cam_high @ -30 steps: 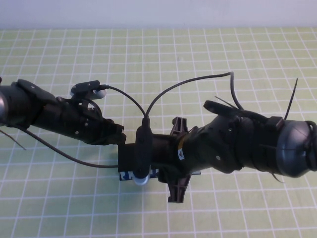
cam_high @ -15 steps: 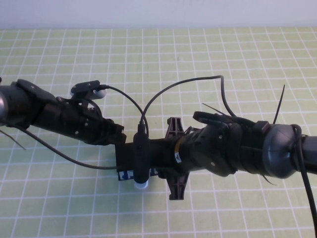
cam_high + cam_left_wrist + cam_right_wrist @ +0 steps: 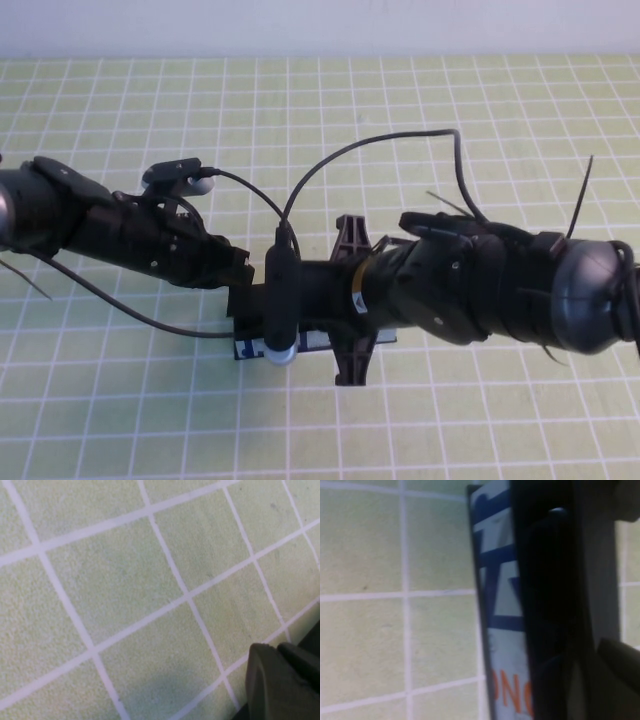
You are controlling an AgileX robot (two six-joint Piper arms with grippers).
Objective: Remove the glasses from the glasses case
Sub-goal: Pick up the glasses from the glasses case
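The glasses case lies at the middle of the table, mostly hidden under my right arm; only a strip of its light blue front shows. In the right wrist view the blue side with dark blue and orange print runs beside the black inside. The glasses cannot be made out in that dark inside. My right gripper is over the case's middle. My left gripper is just behind the case's left end; in the left wrist view only its dark tip shows over the mat.
A green mat with a white grid covers the table. Black cables loop above both wrists. A pale wall runs along the far edge.
My right arm has shifted slightly over the case and its cable has swung. A longer strip of the case's blue side now shows. My left arm has barely moved.
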